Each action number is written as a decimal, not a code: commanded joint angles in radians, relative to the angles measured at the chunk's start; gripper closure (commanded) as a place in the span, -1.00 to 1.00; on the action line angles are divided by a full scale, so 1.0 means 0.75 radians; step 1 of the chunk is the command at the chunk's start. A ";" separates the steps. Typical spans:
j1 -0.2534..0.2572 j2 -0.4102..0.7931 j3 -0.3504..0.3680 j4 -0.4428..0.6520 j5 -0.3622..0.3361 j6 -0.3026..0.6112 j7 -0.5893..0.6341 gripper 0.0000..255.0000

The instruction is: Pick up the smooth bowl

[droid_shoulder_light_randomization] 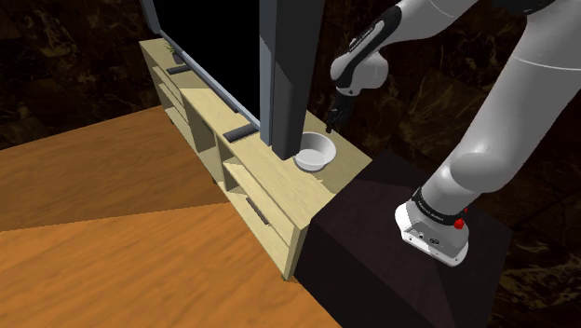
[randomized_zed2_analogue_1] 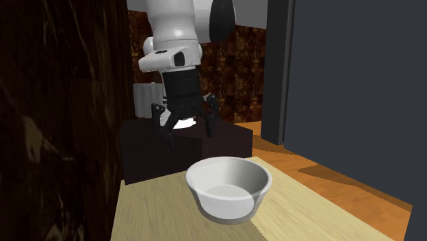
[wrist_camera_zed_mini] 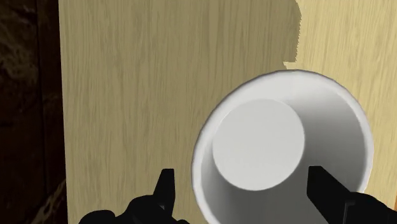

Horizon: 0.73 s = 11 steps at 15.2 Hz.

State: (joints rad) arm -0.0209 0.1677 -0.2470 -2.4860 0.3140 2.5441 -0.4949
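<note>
A plain white bowl (droid_shoulder_light_randomization: 314,149) stands upright on the light wooden top of a long low cabinet (droid_shoulder_light_randomization: 244,172), near the end next to the stand. Seen from the second exterior view, the bowl (randomized_zed2_analogue_1: 228,186) is smooth and round with nothing in it. My black gripper (droid_shoulder_light_randomization: 333,119) hangs open above the cabinet top, over the bowl and clear of it. Its two fingers (randomized_zed2_analogue_1: 167,133) stand wide apart in the air. In the wrist view the bowl (wrist_camera_zed_mini: 280,146) lies below the gripper (wrist_camera_zed_mini: 245,191), one finger (wrist_camera_zed_mini: 167,188) outside the rim, the other over the bowl's inside. Nothing is held.
A tall dark grey pillar (droid_shoulder_light_randomization: 279,75) rises from the cabinet top right beside the bowl. Flat dark items (droid_shoulder_light_randomization: 238,134) lie farther along the top. The dark stand (droid_shoulder_light_randomization: 400,242) abuts the cabinet's end. Wooden floor (droid_shoulder_light_randomization: 121,242) spreads in front; a dark patterned wall (randomized_zed2_analogue_1: 61,103) stands close behind.
</note>
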 commanded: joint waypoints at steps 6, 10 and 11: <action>-0.085 0.317 0.086 0.191 0.197 0.111 -0.191 -1.00; -0.109 0.392 0.119 0.212 0.243 0.162 -0.231 -1.00; -0.115 0.411 0.128 0.218 0.254 0.175 -0.241 -1.00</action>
State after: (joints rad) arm -0.1030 0.4626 -0.1566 -2.3277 0.4971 2.6673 -0.6690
